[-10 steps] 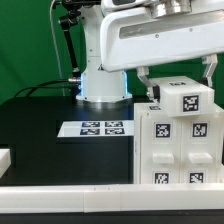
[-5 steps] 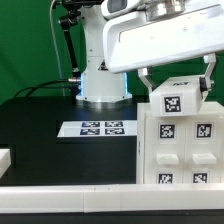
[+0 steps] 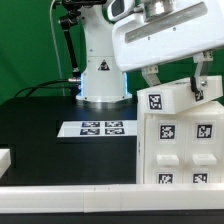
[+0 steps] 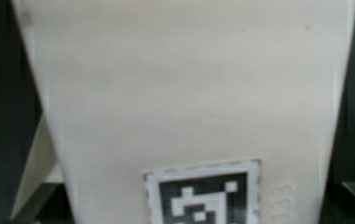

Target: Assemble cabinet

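Exterior view: cabinet at the view's right, standing on the black counter, right side cut by the frame edge. Front faces carry square tags. Marker board flat on the counter, just to the view's left of the cabinet.

Gripper directly above the cabinet, fingers pointing down, clamped on a white top block. Block tilted: tag face turned toward the view's left, one end higher than the other, not flush with the body below. Cannot tell whether its underside touches the body or hangs just clear.

Key relation: block in the grip, cabinet body straight beneath; block's long axis runs across the top of the body, roughly left-right in the exterior view, skewed from level. Judgement: levelling and squaring to the top face needed before seating; a tilted push risks jamming one edge.

Wrist view: nearly filled by one white panel with a tag near one end; dark margins either side. Fingertips not resolvable there.

Hidden or doubtful: seam between block and body, cabinet's right side and rear, any pegs or slots. White rail along the front edge, and a small white piece at the view's left, cropped, unidentified.
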